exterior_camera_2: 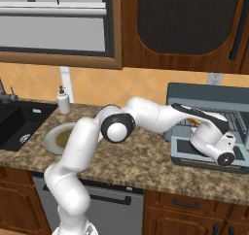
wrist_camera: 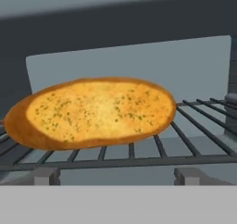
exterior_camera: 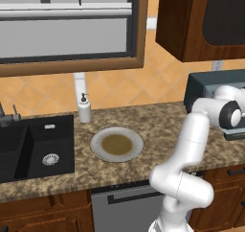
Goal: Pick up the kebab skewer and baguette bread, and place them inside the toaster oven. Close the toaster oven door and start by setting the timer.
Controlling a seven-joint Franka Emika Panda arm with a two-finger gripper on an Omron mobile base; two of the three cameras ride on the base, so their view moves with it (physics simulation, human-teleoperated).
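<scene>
The baguette bread [wrist_camera: 95, 112], an orange-yellow oval slice flecked with green, lies on the wire rack [wrist_camera: 194, 126] inside the toaster oven [exterior_camera_2: 209, 95]. My gripper [wrist_camera: 116, 176] faces it from the oven's mouth, open, its fingertips [wrist_camera: 44, 176] wide apart just in front of the bread with nothing between them. The toaster oven door [exterior_camera_2: 204, 157] is folded down flat, and my hand hangs over it. From the left base view the oven [exterior_camera: 210, 85] stands at the counter's right end behind my arm. The kebab skewer is out of view.
A grey plate [exterior_camera: 98, 152] with a brown centre sits mid-counter. A white soap dispenser [exterior_camera: 84, 109] stands by the back wall beside the black sink [exterior_camera: 36, 149]. Wooden cabinets [exterior_camera_2: 185, 25] hang above the oven.
</scene>
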